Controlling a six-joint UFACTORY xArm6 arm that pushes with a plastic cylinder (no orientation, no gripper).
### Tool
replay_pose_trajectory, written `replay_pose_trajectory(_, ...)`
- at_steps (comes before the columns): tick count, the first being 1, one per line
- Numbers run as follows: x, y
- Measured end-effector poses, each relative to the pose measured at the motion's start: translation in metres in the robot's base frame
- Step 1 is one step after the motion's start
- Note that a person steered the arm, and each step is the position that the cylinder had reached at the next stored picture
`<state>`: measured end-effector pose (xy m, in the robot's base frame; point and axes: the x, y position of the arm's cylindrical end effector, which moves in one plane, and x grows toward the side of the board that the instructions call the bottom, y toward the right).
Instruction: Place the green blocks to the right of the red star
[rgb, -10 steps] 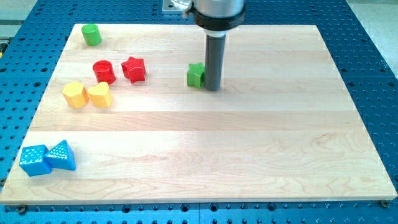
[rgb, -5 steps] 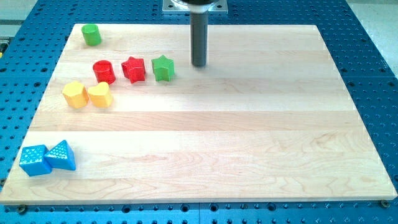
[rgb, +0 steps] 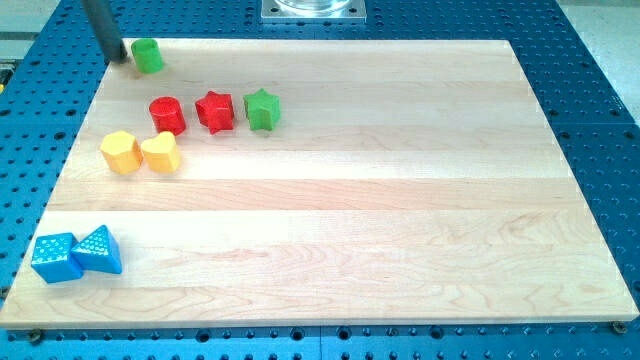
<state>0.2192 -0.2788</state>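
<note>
The red star (rgb: 215, 110) lies in the upper left part of the wooden board (rgb: 400, 200). A green star (rgb: 262, 108) sits just to its right, almost touching it. A green cylinder (rgb: 148, 55) stands at the board's top left corner. My tip (rgb: 116, 58) is at the view's top left, just left of the green cylinder and close to it. The rod rises out of the top of the view.
A red cylinder (rgb: 167, 115) sits just left of the red star. A yellow hexagon (rgb: 121, 152) and a yellow heart (rgb: 160, 152) lie below it. A blue cube (rgb: 54, 257) and a blue triangle (rgb: 99, 250) sit at the bottom left corner.
The green star was pushed left, up against the right side of the red star. My tip then drew back and swung far left, to the left of the green cylinder.
</note>
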Motion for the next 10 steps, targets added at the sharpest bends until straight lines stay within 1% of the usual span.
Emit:
replay_pose_trajectory(1,0.049,0.110)
replay_pose_trajectory(2,0.080,0.240)
replay_pose_trajectory(3,0.057,0.242)
replay_pose_trajectory(4,0.050,0.301)
replay_pose_trajectory(5,0.079,0.319)
replay_pose_trajectory(6,0.106,0.308)
replay_pose_trajectory(7,0.099,0.343)
replay_pose_trajectory(9,0.185,0.352)
replay_pose_trajectory(10,0.222,0.291)
